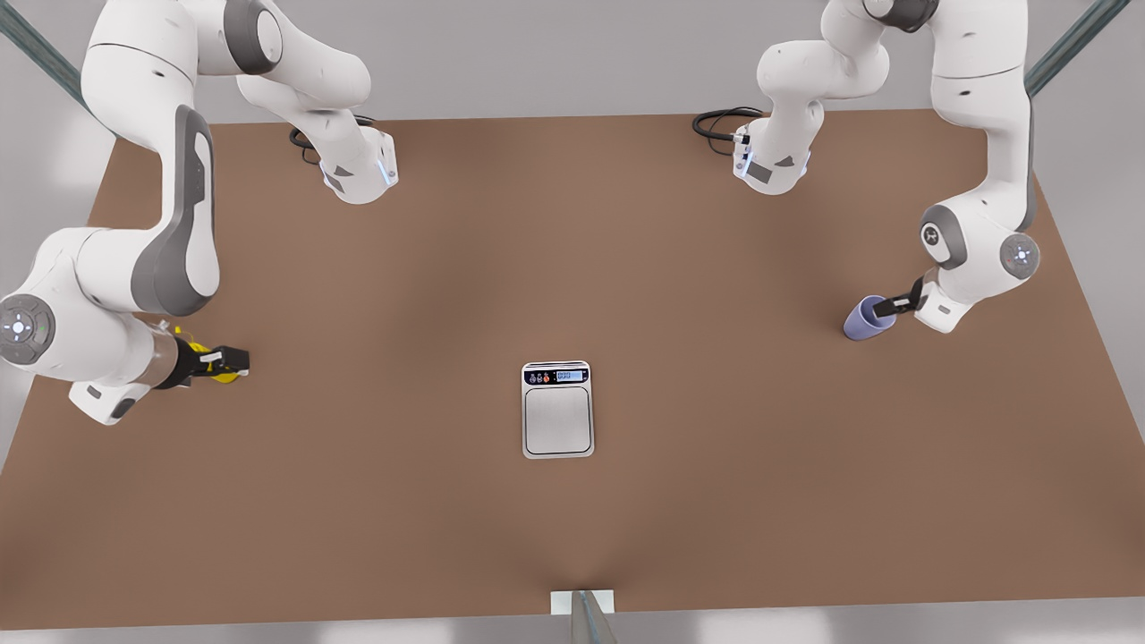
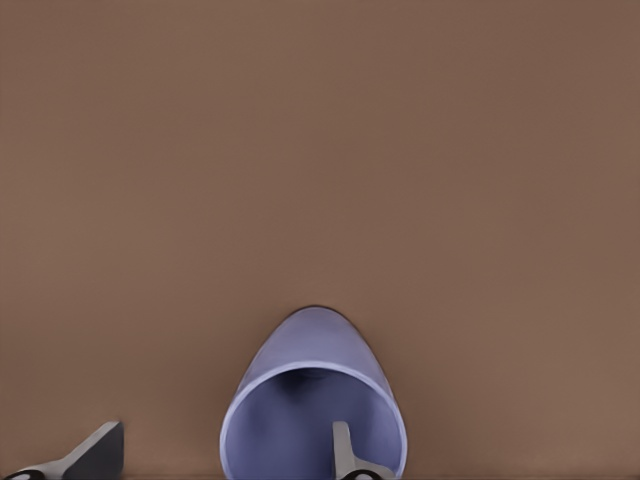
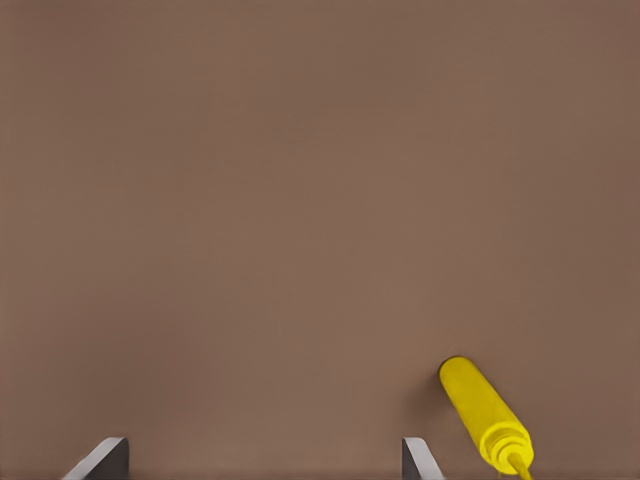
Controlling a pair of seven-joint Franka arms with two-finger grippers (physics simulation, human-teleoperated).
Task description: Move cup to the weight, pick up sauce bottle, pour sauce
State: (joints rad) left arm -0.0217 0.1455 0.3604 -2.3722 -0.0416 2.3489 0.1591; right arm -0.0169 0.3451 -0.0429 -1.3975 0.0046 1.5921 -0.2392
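The lavender-blue cup (image 1: pixel 866 319) sits on the brown table at the front view's right. My left gripper (image 1: pixel 894 307) is at its rim and open. In the left wrist view one finger (image 2: pixel 345 452) is inside the cup (image 2: pixel 310 350) and the other finger (image 2: pixel 98 452) is well outside it. The silver weight (image 1: pixel 557 410) lies at the table's middle with nothing on its plate. At the front view's left my right gripper (image 1: pixel 228 361) is open over the yellow sauce bottle (image 1: pixel 224 376). In the right wrist view the sauce bottle (image 3: pixel 483 405) lies just outside one finger (image 3: pixel 415 458).
The brown table (image 1: pixel 572 268) has bare surface between both arms and the weight. Black cables (image 1: pixel 720 121) coil by the arm bases at the far edge. A small white bracket (image 1: pixel 581 601) sits at the near edge.
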